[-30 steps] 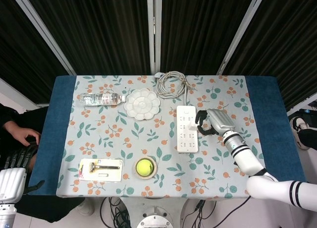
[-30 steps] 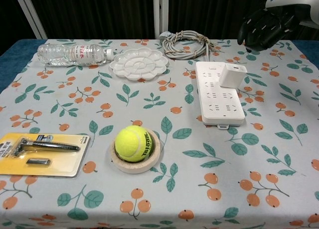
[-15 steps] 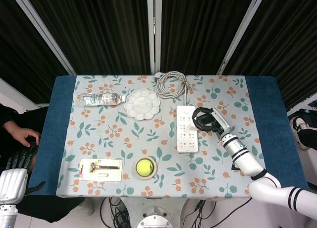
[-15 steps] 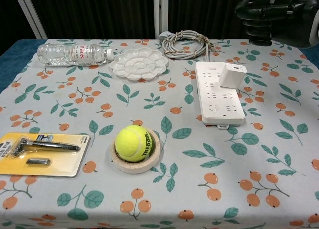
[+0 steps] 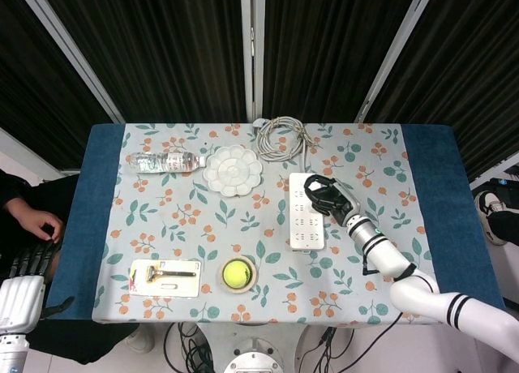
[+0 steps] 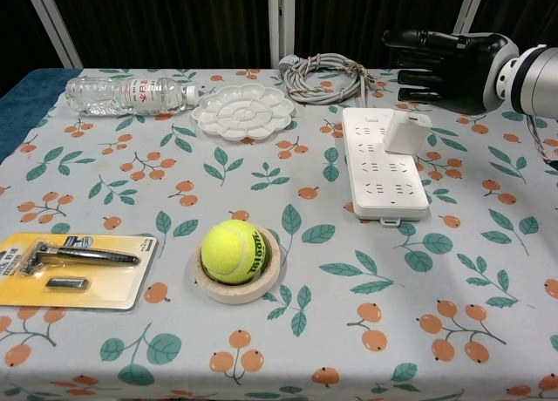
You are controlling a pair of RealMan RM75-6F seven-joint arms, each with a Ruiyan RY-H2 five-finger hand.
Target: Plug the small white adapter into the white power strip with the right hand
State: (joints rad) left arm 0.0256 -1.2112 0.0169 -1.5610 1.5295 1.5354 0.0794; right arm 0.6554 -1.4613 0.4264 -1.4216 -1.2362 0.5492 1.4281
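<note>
The white power strip (image 6: 382,164) (image 5: 304,223) lies lengthwise on the floral cloth, right of centre. The small white adapter (image 6: 407,132) stands slightly tilted on the strip's far right part. My right hand (image 6: 445,59) (image 5: 328,199) hovers above and just behind the adapter, its dark fingers curled closed and holding nothing. In the head view this hand covers the strip's far right part and hides the adapter. My left hand (image 5: 26,263) hangs off the table's near left corner, fingers straight and empty.
A coiled white cable (image 6: 327,77) lies behind the strip. A paint palette (image 6: 242,112) and a water bottle (image 6: 131,94) are at the back left. A tennis ball (image 6: 233,251) sits on a ring, with a razor pack (image 6: 74,268) at the front left.
My right hand has moved left, from beside the strip's right edge to over its far part, and its fingers have curled further closed. The adapter has not moved.
</note>
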